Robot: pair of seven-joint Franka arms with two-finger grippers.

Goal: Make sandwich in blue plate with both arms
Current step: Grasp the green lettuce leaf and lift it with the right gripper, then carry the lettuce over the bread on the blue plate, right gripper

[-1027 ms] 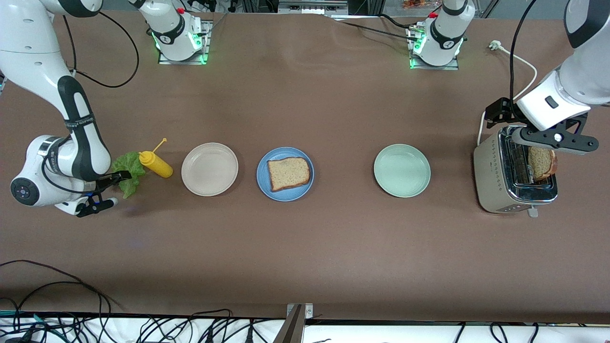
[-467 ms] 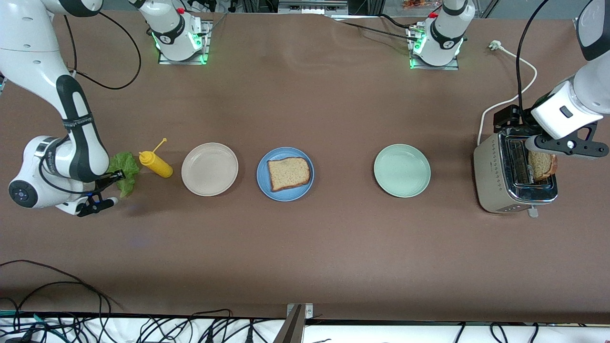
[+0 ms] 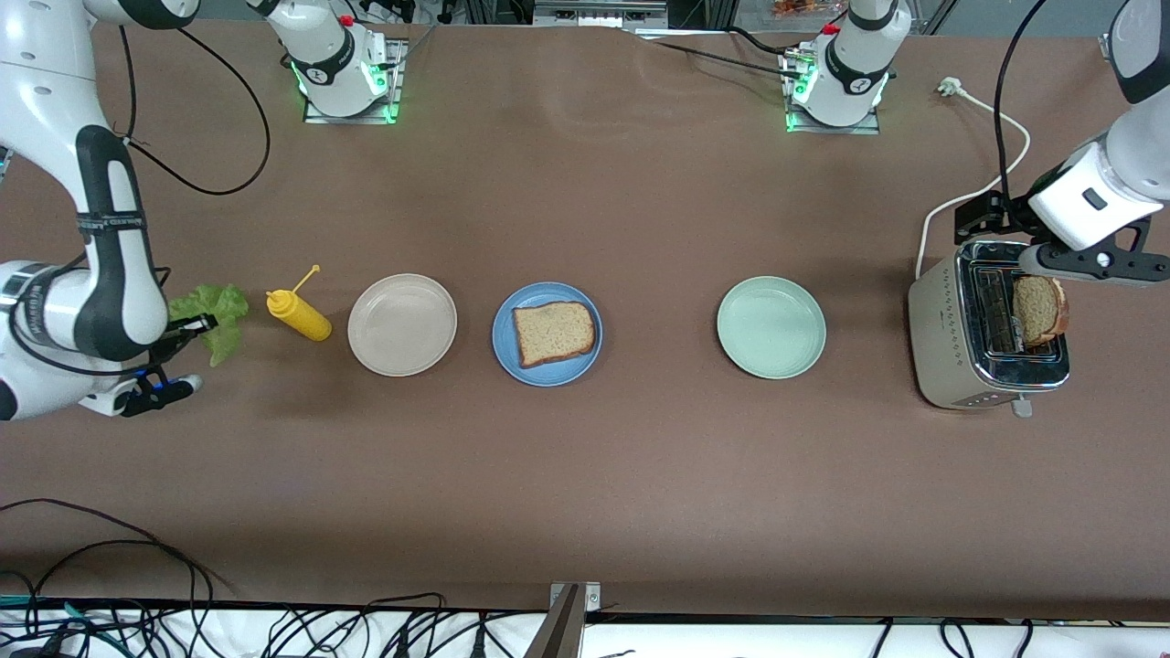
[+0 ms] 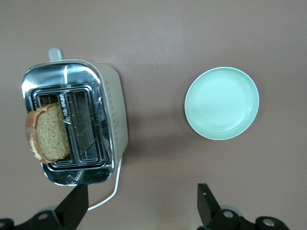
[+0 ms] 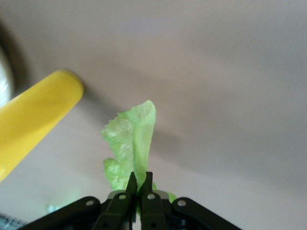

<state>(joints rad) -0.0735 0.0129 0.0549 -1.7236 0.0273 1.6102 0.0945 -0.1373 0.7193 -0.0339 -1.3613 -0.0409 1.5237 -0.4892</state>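
Note:
One toast slice (image 3: 553, 333) lies flat on the blue plate (image 3: 548, 376) at mid-table. A second slice (image 3: 1039, 309) (image 4: 48, 132) stands in a slot of the silver toaster (image 3: 960, 338) (image 4: 112, 110) at the left arm's end. My left gripper (image 3: 1088, 267) (image 4: 141, 194) hangs open over the toaster's edge, holding nothing. My right gripper (image 3: 203, 323) (image 5: 139, 178) is shut on the crinkled green lettuce leaf (image 3: 215, 315) (image 5: 134, 139). It holds the leaf just above the table at the right arm's end, beside the yellow bottle.
A yellow squeeze bottle (image 3: 299, 314) (image 5: 33, 124) lies between the lettuce and a cream plate (image 3: 402, 324). A mint-green plate (image 3: 771, 327) (image 4: 221, 103) sits between the blue plate and the toaster. The toaster's white cord (image 4: 103, 196) runs to a plug (image 3: 951, 88).
The right gripper shut on the lettuce and drew it toward the right arm's end, away from the bottle. The open left gripper sank a little and shifted sideways over the toaster.

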